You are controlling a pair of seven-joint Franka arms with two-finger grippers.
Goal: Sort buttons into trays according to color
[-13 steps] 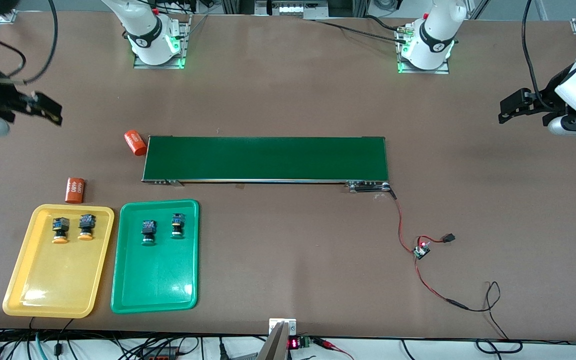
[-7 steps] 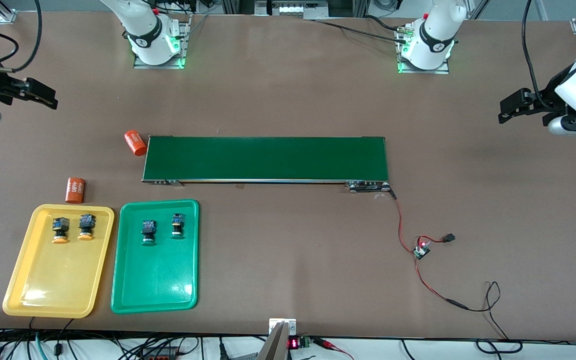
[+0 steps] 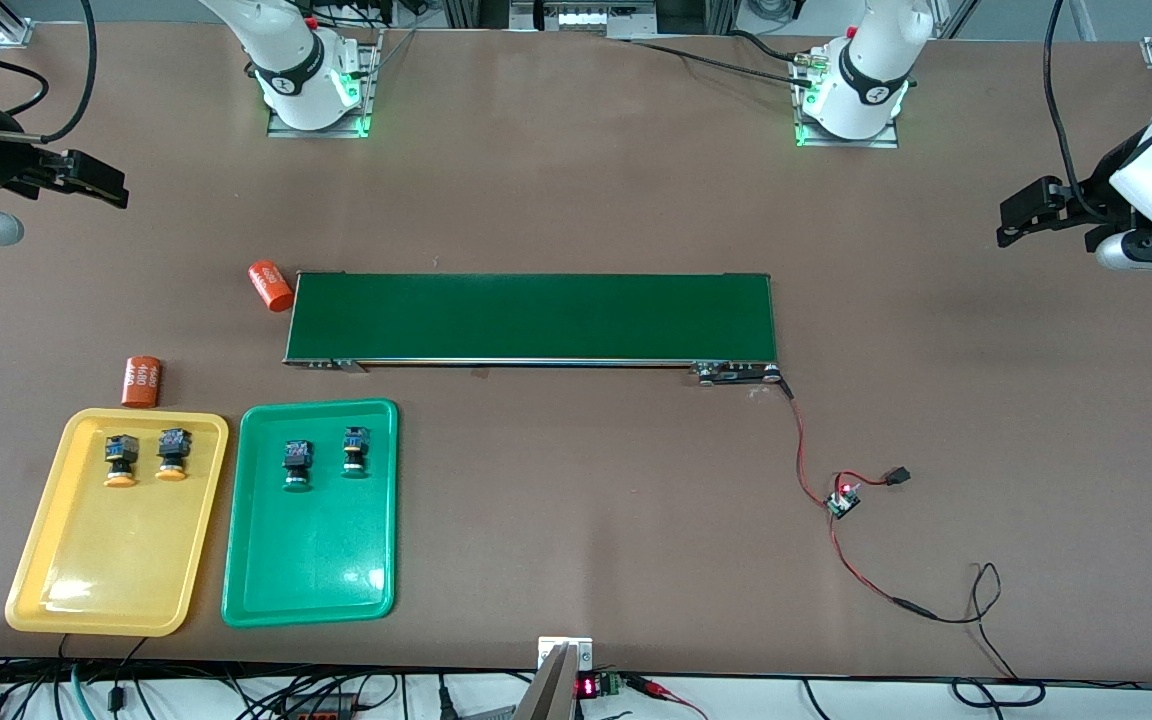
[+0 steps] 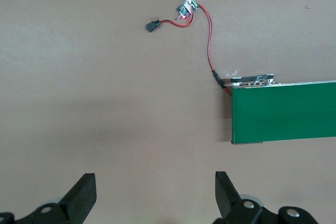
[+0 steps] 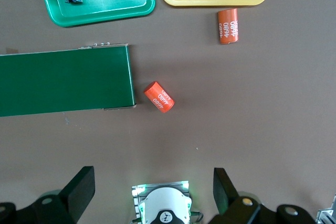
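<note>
Your buttons [image 3: 144,457] already sit sorted in both trays [image 3: 46,560]; left claw [image 4: 155,195] and right claw [image 5: 152,190] hang wide, empty (edges of desk). Reaching back risks scattering them.

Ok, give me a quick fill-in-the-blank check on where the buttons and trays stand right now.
1. The two orange-capped buttons lie in the ____ tray.
2. The green tray holds ____ buttons.
3. The conveyor belt carries ____ buttons.
4. The left gripper and the right gripper both have their jaws ____.

Missing words: yellow; two; no; open
</note>
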